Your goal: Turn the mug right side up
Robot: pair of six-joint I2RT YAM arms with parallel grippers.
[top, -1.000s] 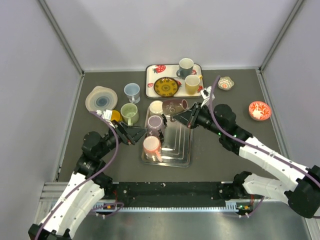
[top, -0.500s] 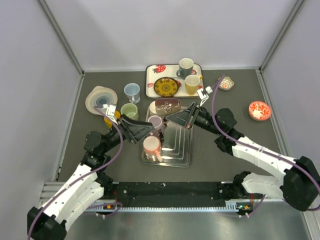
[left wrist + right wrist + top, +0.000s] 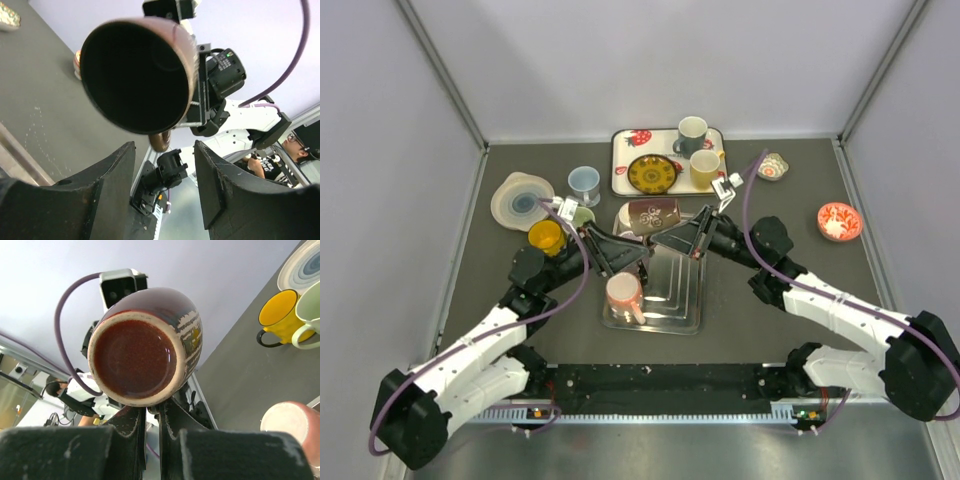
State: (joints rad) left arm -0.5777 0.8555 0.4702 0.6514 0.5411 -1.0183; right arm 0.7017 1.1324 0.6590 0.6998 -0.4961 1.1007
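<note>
A brown patterned mug (image 3: 653, 214) hangs on its side in the air above the metal tray (image 3: 677, 302). My right gripper (image 3: 667, 236) is shut on its handle from below. In the right wrist view the mug's glazed base (image 3: 137, 357) faces the camera, with the gripper (image 3: 153, 415) pinched just under it. My left gripper (image 3: 624, 250) is open and empty, just left of and below the mug. In the left wrist view the mug's dark mouth (image 3: 135, 75) faces the camera, above the spread left gripper (image 3: 165, 195), which does not touch it.
A pink mug (image 3: 623, 292) stands upside down on the metal tray. A yellow mug (image 3: 546, 237), green mug (image 3: 583, 214), blue cup (image 3: 584, 183) and stacked plates (image 3: 522, 197) lie to the left. A white tray (image 3: 623, 180) of dishes is behind. Two small bowls (image 3: 839, 221) sit right.
My left gripper has moved right and up, close to the mug's mouth. My right gripper has lifted the brown mug and carried it slightly left.
</note>
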